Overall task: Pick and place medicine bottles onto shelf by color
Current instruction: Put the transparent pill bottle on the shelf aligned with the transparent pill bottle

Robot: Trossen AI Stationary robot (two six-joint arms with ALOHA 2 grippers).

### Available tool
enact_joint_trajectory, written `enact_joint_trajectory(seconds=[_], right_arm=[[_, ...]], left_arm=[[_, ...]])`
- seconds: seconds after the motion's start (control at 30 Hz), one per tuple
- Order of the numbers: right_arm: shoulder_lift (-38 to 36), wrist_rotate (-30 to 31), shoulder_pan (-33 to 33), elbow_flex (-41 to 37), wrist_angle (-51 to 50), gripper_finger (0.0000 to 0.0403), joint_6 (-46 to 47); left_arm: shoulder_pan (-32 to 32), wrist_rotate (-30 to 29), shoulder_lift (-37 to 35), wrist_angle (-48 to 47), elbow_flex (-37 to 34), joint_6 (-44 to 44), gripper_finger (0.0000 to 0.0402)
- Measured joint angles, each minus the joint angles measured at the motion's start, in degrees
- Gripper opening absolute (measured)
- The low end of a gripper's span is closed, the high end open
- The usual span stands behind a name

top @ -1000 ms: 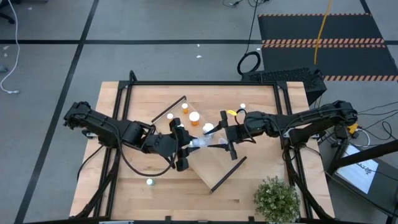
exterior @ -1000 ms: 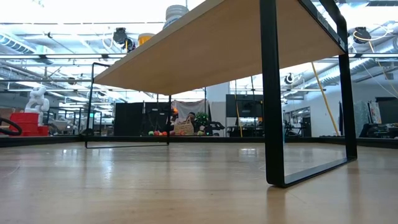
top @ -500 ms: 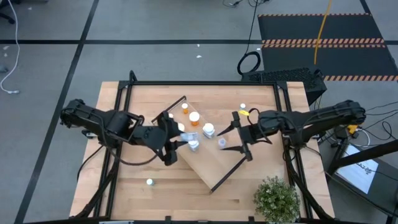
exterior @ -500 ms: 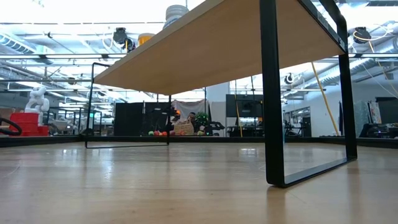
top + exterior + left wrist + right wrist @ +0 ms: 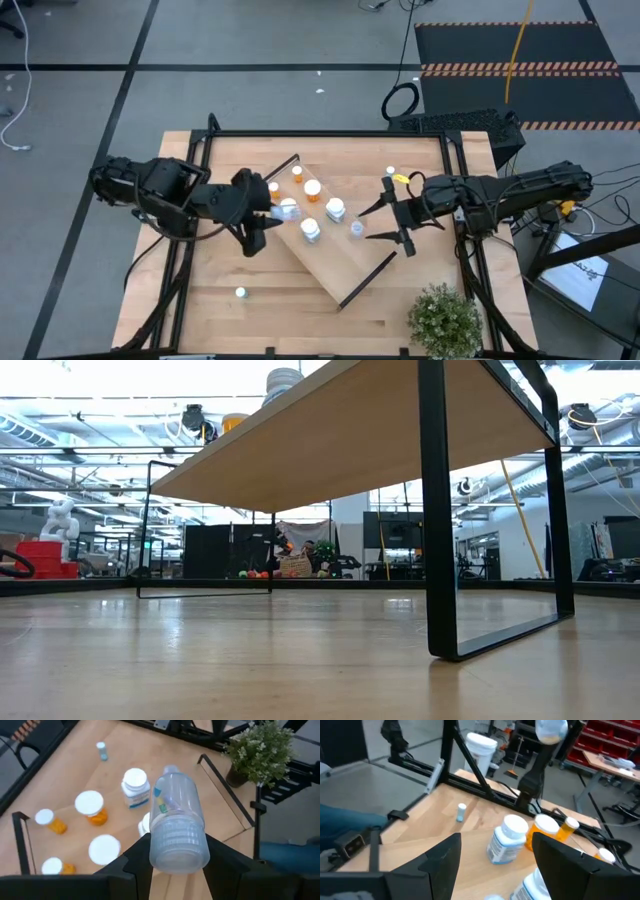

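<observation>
Left gripper (image 5: 172, 865) pinches a clear pale-blue cylindrical pill bottle (image 5: 175, 822); the bottle sits lengthwise between the two dark fingers (image 5: 220, 857), gripped at one end, the rest sticking forward past the tips. In the high view it hangs over the far-left end of the long light-wood shelf board (image 5: 345, 262), which lies diagonally across the middle of the wooden table (image 5: 215, 305). Right gripper (image 5: 385, 220) has jaws spread wide, nothing between them, just beside the shelf's right-hand long edge. On the shelf: orange bottles with white caps (image 5: 312, 190) at the far end, opaque white, white-capped bottles (image 5: 311, 230) mid-board. One small bottle (image 5: 240, 293) near the table's near-left corner, another (image 5: 390, 172) towards the far-right.
</observation>
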Motion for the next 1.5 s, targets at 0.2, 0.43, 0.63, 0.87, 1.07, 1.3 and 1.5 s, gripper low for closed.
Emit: enact_joint_trajectory(seconds=[0.2,0.43,0.63,0.87,1.07,1.3,1.5], right_arm=[[1.22,6.48,-0.02,-0.02,-0.08,0.0238,0.03],[5.86,6.91,-0.02,-0.07,14.12,0.0238,6.72],[15.6,6.53,0.0,-0.07,29.87,0.0241,15.77],[22.84,-2.83,-1.99,2.16,34.67,0.0284,19.63],[26.92,-5.41,-2.21,4.35,34.52,0.0303,19.93],[27.93,-5.4,-2.32,4.98,34.66,0.0289,18.9],[27.94,-5.42,-2.41,4.98,34.24,0.026,18.48]], left_arm=[[1.38,6.5,0.22,-1.29,0.1,-1.72,0.0148],[1.95,7.02,2.25,-2.5,0.12,-2.54,0.0149],[1.93,6.7,4.61,-2.4,0.06,-1.36,0.0149],[1.56,7.81,7.98,-2.56,0.06,-1.02,0.0155],[1.4,8.7,10.05,-2.49,0.06,-1.04,0.0156],[1.34,8.71,10.1,-2.14,0.06,-0.8,0.0156],[1.61,8.67,10.08,-1.09,0.06,0.23,0.0157]])
